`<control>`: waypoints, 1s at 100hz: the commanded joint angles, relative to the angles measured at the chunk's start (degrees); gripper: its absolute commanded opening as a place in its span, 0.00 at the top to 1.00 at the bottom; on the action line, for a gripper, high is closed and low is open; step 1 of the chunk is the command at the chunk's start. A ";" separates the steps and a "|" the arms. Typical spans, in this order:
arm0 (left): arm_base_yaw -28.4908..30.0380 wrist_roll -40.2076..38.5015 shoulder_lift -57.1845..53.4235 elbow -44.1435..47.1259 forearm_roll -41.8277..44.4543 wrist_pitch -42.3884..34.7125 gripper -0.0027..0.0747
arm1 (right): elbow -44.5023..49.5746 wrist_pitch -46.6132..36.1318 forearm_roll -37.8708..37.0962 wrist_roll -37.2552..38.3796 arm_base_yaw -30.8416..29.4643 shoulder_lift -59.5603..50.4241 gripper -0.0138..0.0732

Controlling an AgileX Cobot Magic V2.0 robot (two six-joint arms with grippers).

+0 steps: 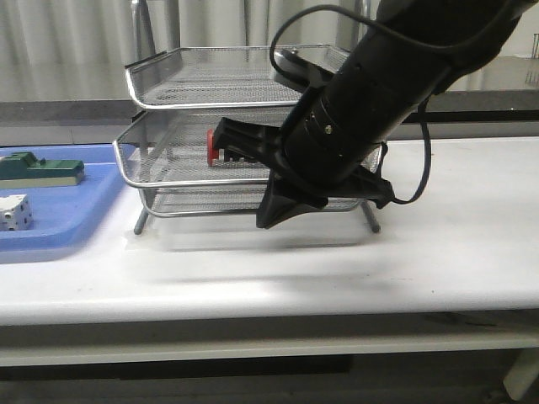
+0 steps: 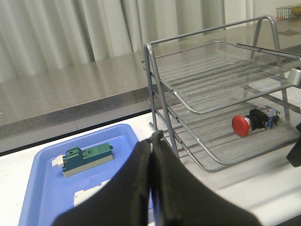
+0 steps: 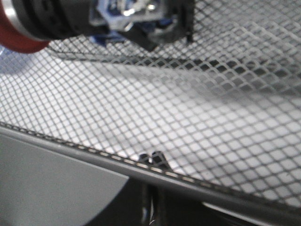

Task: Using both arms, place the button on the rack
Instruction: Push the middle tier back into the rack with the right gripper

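Note:
The button [image 1: 210,143] lies on its side in the middle tier of the silver mesh rack [image 1: 194,103]. Its red head points to the left. It lies free in the left wrist view [image 2: 254,121] and in the right wrist view [image 3: 28,23]. My right gripper [image 3: 153,157] is shut and empty, with its tips at the tray's front rim, short of the button. The right arm [image 1: 370,101] hides the rack's right half in the front view. My left gripper [image 2: 153,139] is shut and empty, held high and level, back from the rack [image 2: 211,70] and the blue tray.
A flat blue tray [image 1: 59,240] sits left of the rack, also seen in the left wrist view [image 2: 47,197]. It holds a green block [image 1: 42,171] [image 2: 87,159] and a white cube-like part [image 1: 15,212]. The rack's top tier holds nothing. The table's front edge is near.

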 commanded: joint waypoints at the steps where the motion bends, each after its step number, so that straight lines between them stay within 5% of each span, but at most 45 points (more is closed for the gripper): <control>1: 0.21 -0.56 0.48 -1.62 -0.12 -5.04 0.99 | -2.84 -2.80 -0.08 -1.09 -1.47 -1.79 0.92; 100: 0.21 -0.56 0.48 -1.62 -0.12 -5.04 0.99 | -6.46 4.46 -4.62 -1.08 -6.92 -3.93 0.92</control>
